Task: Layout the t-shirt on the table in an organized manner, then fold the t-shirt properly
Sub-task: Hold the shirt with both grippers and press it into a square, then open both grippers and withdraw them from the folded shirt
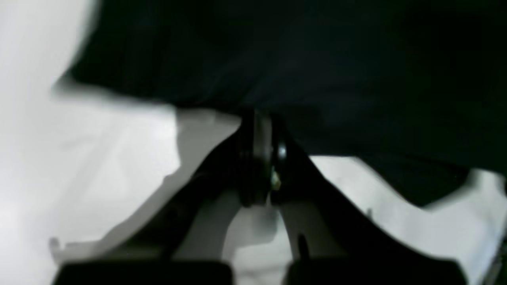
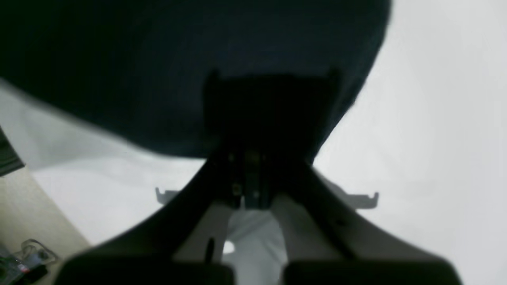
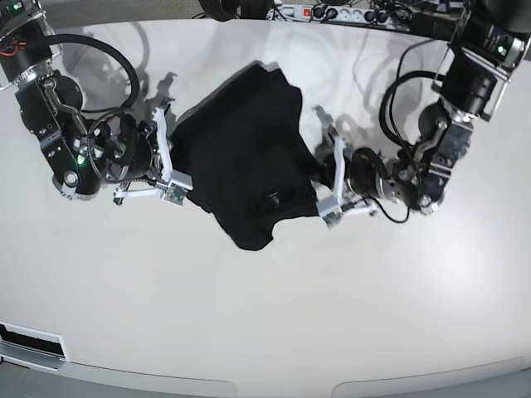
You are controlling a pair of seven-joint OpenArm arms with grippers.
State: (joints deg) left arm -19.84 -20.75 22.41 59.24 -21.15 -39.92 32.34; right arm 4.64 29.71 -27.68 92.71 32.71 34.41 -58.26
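Observation:
The black t-shirt (image 3: 249, 157) lies bunched and partly lifted on the white table (image 3: 249, 315), between the two arms. On the base view's right, my left gripper (image 3: 315, 178) is shut on the shirt's edge. Its wrist view shows the closed fingers (image 1: 257, 158) meeting dark fabric (image 1: 317, 59) just above the table (image 1: 79, 158). On the base view's left, my right gripper (image 3: 176, 156) is shut on the opposite edge. Seen from its wrist, the gripper (image 2: 253, 156) has its tips under hanging cloth (image 2: 178, 59). A small tag (image 3: 272, 197) shows on the shirt.
A power strip (image 3: 332, 12) and cables lie along the table's back edge. A loose cable (image 3: 390, 91) loops by the left arm. The table's front edge (image 3: 274, 383) runs along the bottom. In the right wrist view, the floor with clutter (image 2: 23, 257) shows beyond the table's side.

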